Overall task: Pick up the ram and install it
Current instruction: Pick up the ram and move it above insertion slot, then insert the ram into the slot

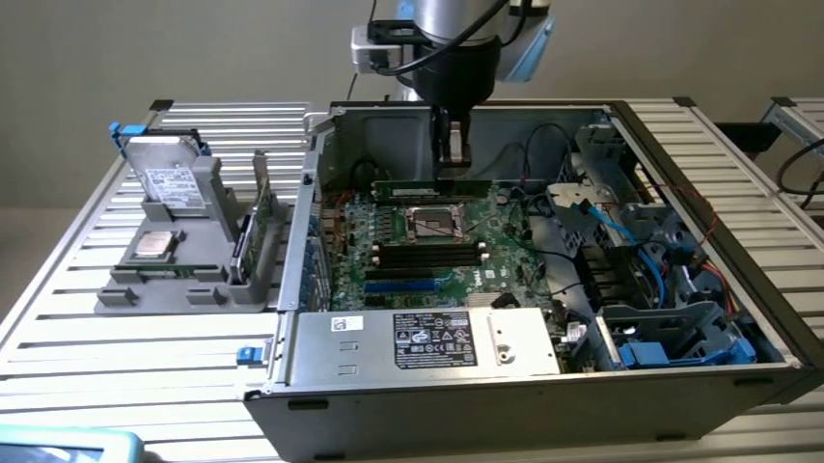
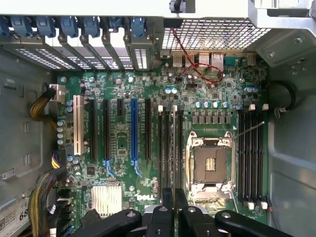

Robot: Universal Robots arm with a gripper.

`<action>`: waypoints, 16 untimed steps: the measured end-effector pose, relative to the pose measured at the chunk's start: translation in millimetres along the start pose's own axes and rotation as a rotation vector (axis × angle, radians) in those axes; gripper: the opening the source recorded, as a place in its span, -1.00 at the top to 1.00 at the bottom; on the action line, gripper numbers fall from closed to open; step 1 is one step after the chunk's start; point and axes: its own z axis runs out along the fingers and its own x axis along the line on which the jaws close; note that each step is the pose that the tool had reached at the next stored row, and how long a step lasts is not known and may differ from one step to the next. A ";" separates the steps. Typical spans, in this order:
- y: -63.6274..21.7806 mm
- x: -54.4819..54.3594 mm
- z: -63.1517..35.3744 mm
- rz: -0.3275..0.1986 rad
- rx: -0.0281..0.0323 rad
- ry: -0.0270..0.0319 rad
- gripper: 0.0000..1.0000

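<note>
1. Exterior view: my claw (image 1: 451, 172) reaches down into the open computer case (image 1: 515, 405). It is closed narrowly on the ram (image 1: 409, 184), gripping near the middle of its top edge.
2. The ram lies level and lengthwise over the motherboard (image 1: 399, 241), high above the four black memory slots (image 1: 425, 256) between the CPU socket and the blue slot.
3. In the wrist view the claw (image 2: 170, 213) looks straight down the ram (image 2: 170, 148), seen edge-on among the long slots beside the CPU socket (image 2: 210, 165). Its lower edge hangs well above the slots.
4. Main risk, as I judge it: those slots sit close together, so a small sideways error would land the ram on a slot wall or in the neighbouring slot.
5. If the notch does not match the slot key, pressing could stress the board or the stick. I cannot see the notch from here.
6. A one-point grip at the middle may let the ram tilt, so one end seats and the other stays up.
7. The end latches are too small to read. If closed, they would block the ram.
8. The empty socket sits right beside the ram, so a slip there could harm its contacts.
</note>
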 end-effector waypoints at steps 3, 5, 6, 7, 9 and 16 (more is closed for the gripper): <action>0.6 -0.3 0.0 0.000 0.0000 0.0000 0.73; 1.0 -0.5 0.0 0.000 0.0000 0.0000 0.73; 1.2 -0.6 0.0 0.000 0.0000 0.0000 0.73; 1.3 -0.7 0.0 0.000 0.0000 0.0000 0.73; 1.8 -0.9 0.0 0.000 0.0000 0.0000 0.73; 3.1 -1.7 0.0 0.000 0.0000 0.0000 0.73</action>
